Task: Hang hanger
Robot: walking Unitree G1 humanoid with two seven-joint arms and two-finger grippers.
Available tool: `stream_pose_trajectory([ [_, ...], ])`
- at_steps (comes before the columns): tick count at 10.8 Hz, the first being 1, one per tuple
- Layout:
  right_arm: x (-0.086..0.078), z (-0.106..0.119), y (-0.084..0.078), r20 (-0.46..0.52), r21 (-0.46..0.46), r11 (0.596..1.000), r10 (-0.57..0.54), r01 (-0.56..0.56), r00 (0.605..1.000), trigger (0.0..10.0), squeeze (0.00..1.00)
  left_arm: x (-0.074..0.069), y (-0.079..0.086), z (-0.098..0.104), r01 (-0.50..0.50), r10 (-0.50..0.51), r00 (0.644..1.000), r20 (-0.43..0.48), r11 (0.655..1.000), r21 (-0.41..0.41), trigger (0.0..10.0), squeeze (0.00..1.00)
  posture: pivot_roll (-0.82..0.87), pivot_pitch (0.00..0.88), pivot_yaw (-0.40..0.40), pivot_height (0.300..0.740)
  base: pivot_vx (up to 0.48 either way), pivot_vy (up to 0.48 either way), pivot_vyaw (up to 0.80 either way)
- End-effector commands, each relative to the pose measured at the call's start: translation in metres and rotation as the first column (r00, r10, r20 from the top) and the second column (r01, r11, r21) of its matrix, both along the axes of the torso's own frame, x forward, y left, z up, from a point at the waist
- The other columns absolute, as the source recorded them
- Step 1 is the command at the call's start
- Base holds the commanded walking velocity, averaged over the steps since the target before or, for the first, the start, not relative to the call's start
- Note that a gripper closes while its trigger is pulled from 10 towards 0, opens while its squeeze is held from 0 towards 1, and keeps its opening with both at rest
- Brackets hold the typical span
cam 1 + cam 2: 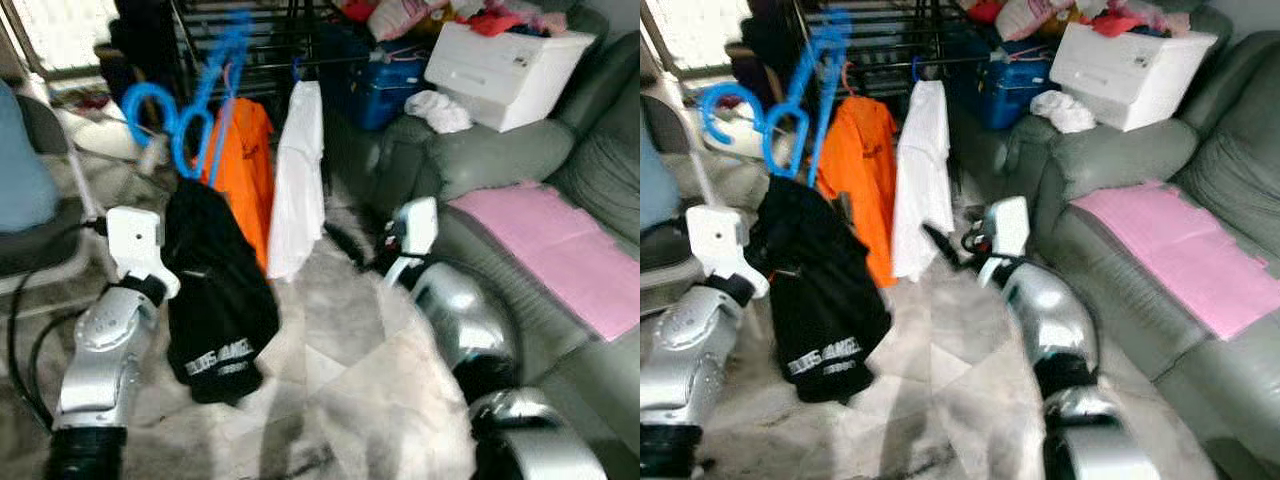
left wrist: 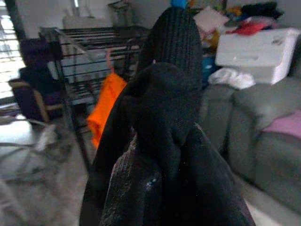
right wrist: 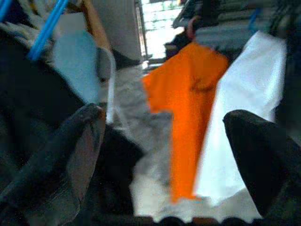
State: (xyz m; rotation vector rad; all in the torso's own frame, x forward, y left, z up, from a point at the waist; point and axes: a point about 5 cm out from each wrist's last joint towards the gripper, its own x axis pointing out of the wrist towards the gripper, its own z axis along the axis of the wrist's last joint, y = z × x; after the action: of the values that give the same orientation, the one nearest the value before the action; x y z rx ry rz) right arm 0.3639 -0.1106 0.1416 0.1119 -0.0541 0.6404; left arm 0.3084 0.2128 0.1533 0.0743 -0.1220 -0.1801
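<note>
The left arm is raised with a black shirt (image 1: 215, 300) draped from it, the cloth hanging on a blue hanger (image 1: 205, 100) whose hooks stick up above the fabric. The left gripper's fingers are closed on that dark cloth, pinching it between them. Just beyond, an orange shirt (image 1: 245, 170) and a white shirt (image 1: 298, 180) hang side by side from the black drying rack (image 1: 250, 40). The right gripper (image 3: 160, 141) points toward those two garments with its fingers (image 3: 66, 150) spread wide, nothing between them. A grey sofa (image 1: 500, 160) with a pink cloth (image 1: 560, 250) stands to the right, a white box (image 1: 505, 65) perched on its arm
</note>
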Motion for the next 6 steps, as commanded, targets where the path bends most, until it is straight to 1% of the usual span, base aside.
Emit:
stream_pose_trajectory([
  [1, 0.002, -0.001, -0.002, 0.007, -0.031, 0.999, -0.014, 0.014, 1.0, 10.0, 0.0, 0.001, -0.005, -0.005, 0.018, -0.018, 1.0, -0.008, 1.0, 0.019, 0.0, 0.0, 0.07, 0.0, 0.007, 0.74, 0.0, 0.0, 0.0],
  [2, 0.0, -0.003, -0.004, 0.006, -0.049, 0.998, -0.028, 0.029, 1.0, 10.0, 0.0, -0.002, -0.018, -0.012, 0.044, -0.043, 0.999, -0.023, 0.999, 0.028, 0.0, 0.0, 0.08, 0.0, 0.012, 0.74, 0.0, 0.0, 0.0],
  [3, -0.003, -0.007, -0.005, -0.007, -0.051, 0.998, -0.027, 0.026, 1.0, 10.0, 0.0, -0.006, -0.029, -0.011, 0.104, -0.103, 0.994, -0.02, 0.994, 0.037, 0.0, 0.0, 0.08, 0.004, 0.012, 0.74, 0.0, 0.0, 0.0],
  [4, -0.004, -0.009, -0.005, -0.012, -0.054, 0.998, -0.024, 0.024, 1.0, 10.0, 0.0, -0.006, -0.029, 0.001, 0.128, -0.131, 0.99, 0.043, 0.989, 0.071, 0.0, 0.0, 0.08, 0.007, 0.011, 0.74, 0.0, 0.0, 0.0],
  [5, -0.003, -0.008, -0.005, -0.01, -0.051, 0.998, -0.024, 0.023, 1.0, 10.0, 0.0, -0.005, -0.026, 0.017, 0.128, -0.14, 0.984, 0.11, 0.986, 0.103, 0.0, 0.0, 0.08, 0.008, 0.01, 0.74, 0.0, 0.0, 0.0],
  [6, -0.002, -0.007, -0.007, -0.007, -0.05, 0.998, -0.029, 0.028, 1.0, 10.0, 0.0, -0.004, -0.024, 0.025, 0.128, -0.144, 0.981, 0.128, 0.983, 0.128, 0.0, 0.0, 0.09, 0.01, 0.009, 0.74, 0.0, 0.0, 0.0],
])
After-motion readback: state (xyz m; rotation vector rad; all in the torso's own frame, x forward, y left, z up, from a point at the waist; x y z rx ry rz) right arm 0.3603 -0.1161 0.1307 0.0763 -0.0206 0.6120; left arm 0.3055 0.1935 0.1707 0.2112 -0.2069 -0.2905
